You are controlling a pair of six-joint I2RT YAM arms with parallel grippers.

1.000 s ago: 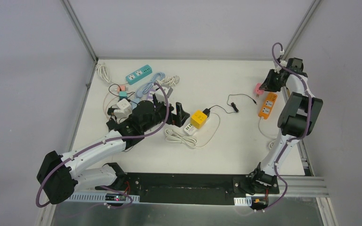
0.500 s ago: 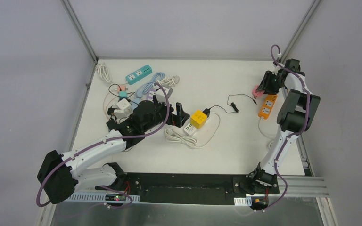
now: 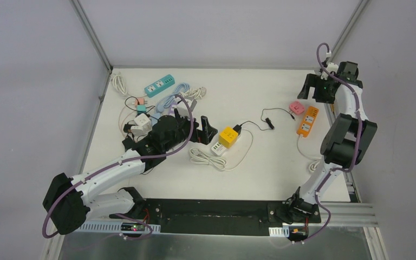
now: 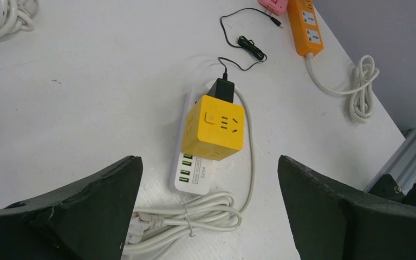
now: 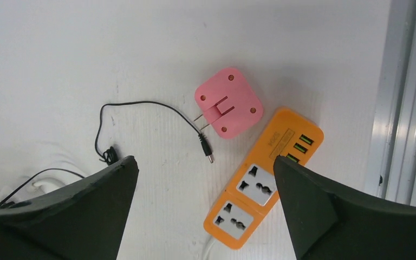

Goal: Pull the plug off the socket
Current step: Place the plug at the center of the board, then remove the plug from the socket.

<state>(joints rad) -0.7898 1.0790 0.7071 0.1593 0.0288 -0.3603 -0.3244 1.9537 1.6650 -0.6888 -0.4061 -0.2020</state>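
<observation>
Pink plug (image 5: 228, 102): just released, prongs-up on tabletop (image 3: 249, 86), far-left of orange socket strip (image 5: 260, 184); unplugging done. Right hand (image 5: 203, 161): wide, lifted clear. Left hand (image 4: 210, 160): wide, empty.

light: bright, even | shadows: soft, faint | focus: sharp | glare: none

Plug (image 5: 228, 103) just beside strip (image 5: 262, 176) (far right)

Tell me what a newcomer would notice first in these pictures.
The yellow cube socket sits mid-table on a white power strip, a black plug stuck in it, ahead of the open left gripper. At the right edge, a pink plug lies loose, prong face up, beside the orange power strip, below the open right gripper.
</observation>
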